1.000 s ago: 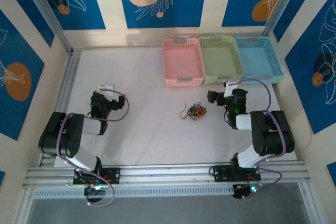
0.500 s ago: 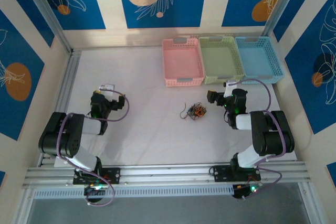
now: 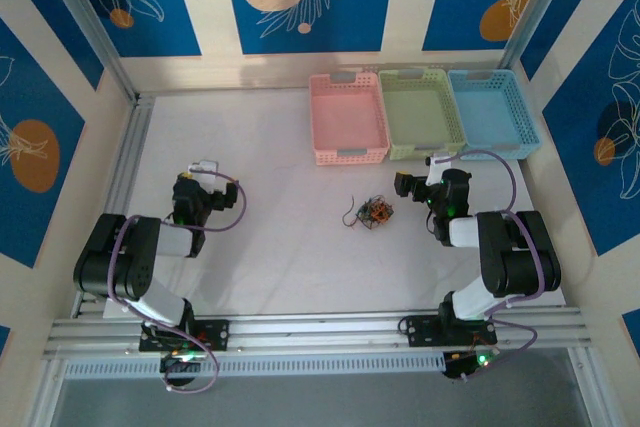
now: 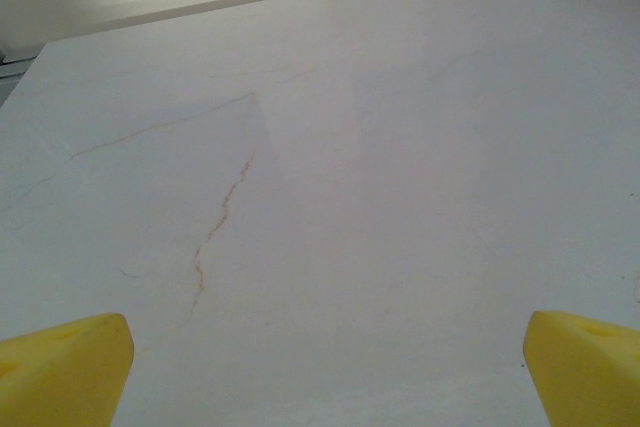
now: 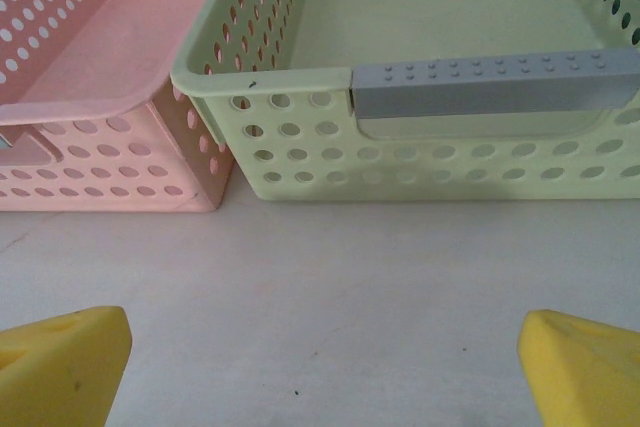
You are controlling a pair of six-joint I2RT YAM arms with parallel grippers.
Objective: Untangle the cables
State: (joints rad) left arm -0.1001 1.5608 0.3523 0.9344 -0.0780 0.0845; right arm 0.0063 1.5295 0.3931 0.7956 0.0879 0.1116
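While both arms sit folded back near their bases, the left gripper [image 3: 203, 169] hangs over the left part of the white table [image 3: 270, 137]. In its wrist view the two yellow fingertips [image 4: 62, 369] sit at the bottom corners, spread wide apart, and bare tabletop lies between them. A thin orange-brown hairline mark [image 4: 215, 232] runs across that surface ahead of the fingers.

Further right, a little past the middle of the table, lie the cables [image 3: 374, 213]. They are bunched into one small knot of dark and orange-red strands, with a single dark end curling out to the left. The knot rests flat on the table, well apart from the left gripper and touched by neither arm.

Behind the knot, toward the far edge, stands the pink basket [image 3: 318, 119]. The green basket [image 3: 388, 115] sits close beside it on the right. From the right wrist view their near corners seem to meet, though I cannot tell whether they touch.

The right gripper [image 3: 439, 161] hovers near the cables, to their right, and points toward the baskets. Its yellow fingertips [image 5: 65, 367] are also spread wide, with bare table between them. The front wall of the green basket, with its grey handle [image 5: 480, 92], rises just ahead.

At the far right the blue basket [image 3: 530, 119] closes the row, beside the green one.
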